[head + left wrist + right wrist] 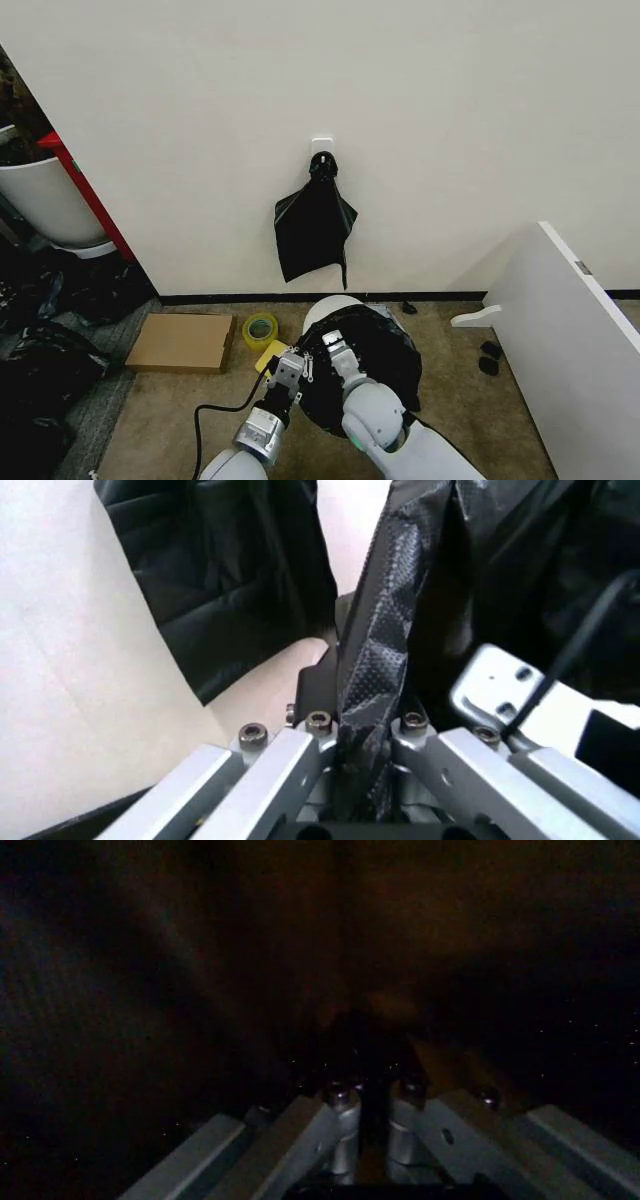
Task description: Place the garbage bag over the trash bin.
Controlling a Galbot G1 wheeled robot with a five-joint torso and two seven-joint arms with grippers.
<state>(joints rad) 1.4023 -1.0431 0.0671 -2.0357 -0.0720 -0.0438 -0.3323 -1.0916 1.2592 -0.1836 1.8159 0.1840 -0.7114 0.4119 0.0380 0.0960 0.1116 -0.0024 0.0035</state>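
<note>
Pinching garbage bag point(375, 682), left hand point(355, 739).

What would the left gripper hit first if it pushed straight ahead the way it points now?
Likely the wall. The left gripper, shut on the garbage bag, points at the wall beyond; depth is unclear.

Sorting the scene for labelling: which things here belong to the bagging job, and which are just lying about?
In the job: garbage bag, trash bin, left gripper shut on the bag, right gripper at the bag.

Lying about: hanging black bags, tape roll, flat cardboard, white tub.
</note>
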